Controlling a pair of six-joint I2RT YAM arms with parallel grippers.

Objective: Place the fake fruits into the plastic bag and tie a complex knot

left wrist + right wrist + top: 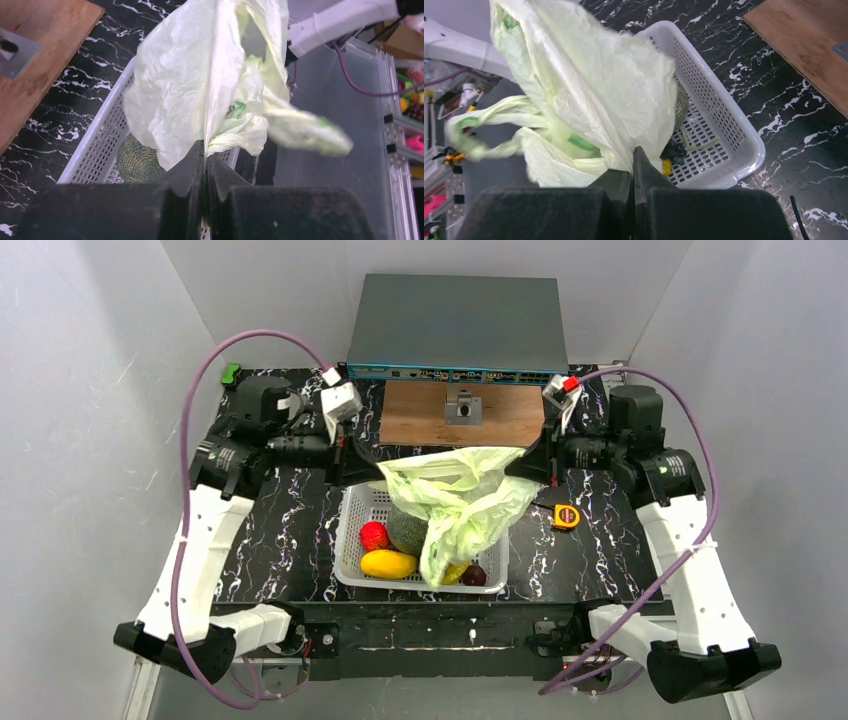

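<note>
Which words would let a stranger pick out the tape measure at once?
Find the white basket in the middle of the black marbled table. To its right lies the tape measure: small, yellow, with a dark centre. Unlike the yellow mango, it sits outside the basket.

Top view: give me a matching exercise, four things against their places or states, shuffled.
Things
1. bag
2. mango
3. tape measure
4. board

Places or states
a. on the table, right of the basket
b. pinched by left gripper and right gripper
c. in the basket, beside the red fruit
d. in front of the grey box

Pairs: 1-b; 2-c; 3-a; 4-d
</note>
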